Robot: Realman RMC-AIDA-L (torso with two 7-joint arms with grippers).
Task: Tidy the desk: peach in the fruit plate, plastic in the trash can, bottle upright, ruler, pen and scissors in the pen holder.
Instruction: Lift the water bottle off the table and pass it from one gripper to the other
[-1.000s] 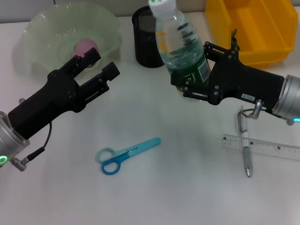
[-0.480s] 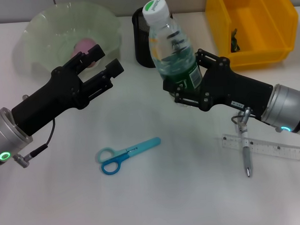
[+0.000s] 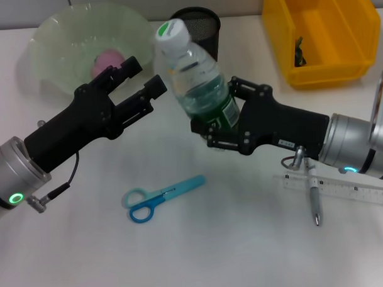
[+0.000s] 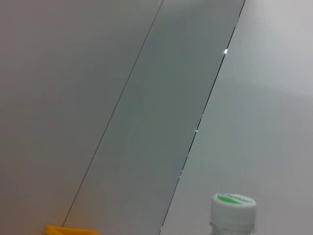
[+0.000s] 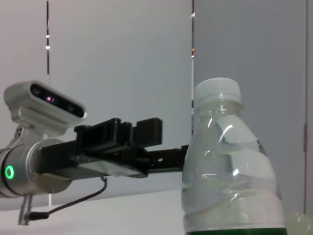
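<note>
My right gripper (image 3: 215, 122) is shut on the lower part of the clear water bottle (image 3: 194, 80). It holds the bottle above the table, with the white and green cap (image 3: 170, 29) leaning to the back left. My left gripper (image 3: 143, 76) is open just left of the bottle's neck, and it also shows beside the bottle (image 5: 230, 171) in the right wrist view. The bottle cap (image 4: 234, 208) shows in the left wrist view. The peach (image 3: 110, 58) lies in the green fruit plate (image 3: 55, 35). The blue scissors (image 3: 162, 196), pen (image 3: 314, 196) and ruler (image 3: 341, 188) lie on the table.
The black mesh pen holder (image 3: 201, 23) stands at the back, behind the bottle. A yellow bin (image 3: 320, 57) sits at the back right with a small dark item (image 3: 298, 48) inside. I cannot tell whether that item is the plastic.
My right arm has carried the bottle left and forward, tilting it further, until it is next to the left gripper. My left gripper has edged to the right, towards the bottle.
</note>
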